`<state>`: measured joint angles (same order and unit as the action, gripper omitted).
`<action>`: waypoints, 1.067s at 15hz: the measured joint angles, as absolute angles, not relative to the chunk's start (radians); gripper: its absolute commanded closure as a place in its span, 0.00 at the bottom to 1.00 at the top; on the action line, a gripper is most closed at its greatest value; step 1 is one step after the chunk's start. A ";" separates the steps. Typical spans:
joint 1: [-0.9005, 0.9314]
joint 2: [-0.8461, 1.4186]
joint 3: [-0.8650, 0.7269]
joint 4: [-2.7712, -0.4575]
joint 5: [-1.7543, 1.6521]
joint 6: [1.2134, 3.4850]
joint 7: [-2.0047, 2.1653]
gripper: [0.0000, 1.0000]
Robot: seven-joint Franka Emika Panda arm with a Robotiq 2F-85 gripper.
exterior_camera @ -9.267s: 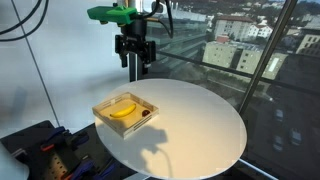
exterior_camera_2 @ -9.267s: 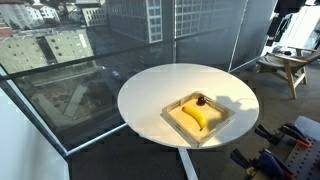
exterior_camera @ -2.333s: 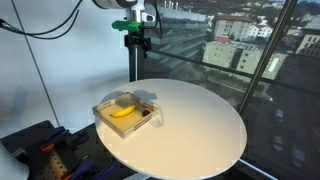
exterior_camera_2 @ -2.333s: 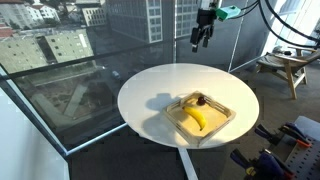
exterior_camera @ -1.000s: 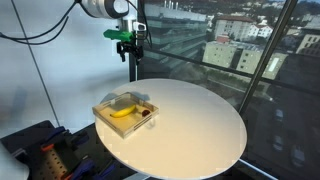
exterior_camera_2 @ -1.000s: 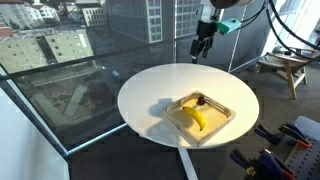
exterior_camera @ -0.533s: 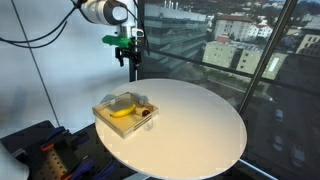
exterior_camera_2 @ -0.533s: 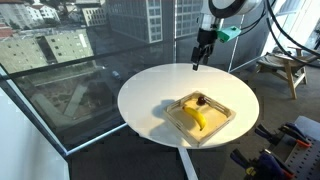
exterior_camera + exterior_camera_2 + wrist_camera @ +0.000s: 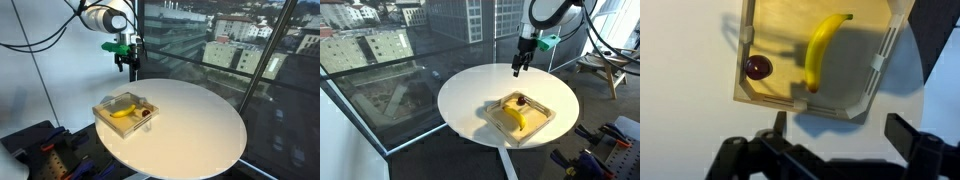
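Wooden and shallow, the square tray fills the upper part of your wrist view, with the round white table bare to its left. Near the tray's left wall lies the small dark red round fruit. Right of it, and apart from it, the curved yellow banana lies along the tray floor, its lower tip close to the tray's near wall. Your black two-finger gripper comes in along the bottom edge, its fingers spread wide with nothing between them: released, holding nothing. In both exterior views the gripper hangs in the air above the table, near the tray and touching neither. The banana and the dark fruit both rest inside the tray.
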<state>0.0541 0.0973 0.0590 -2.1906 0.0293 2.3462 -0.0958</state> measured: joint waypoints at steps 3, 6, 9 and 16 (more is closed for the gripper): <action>0.056 0.112 0.062 -2.201 0.029 2.365 -0.095 0.00; 0.058 0.129 0.064 -2.205 0.029 2.370 -0.095 0.00; 0.058 0.147 0.065 -2.205 0.029 2.371 -0.095 0.00; 0.057 0.196 0.065 -2.206 0.029 2.378 -0.095 0.00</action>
<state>0.0574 0.1964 0.0648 -2.2063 0.0294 2.3785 -0.0954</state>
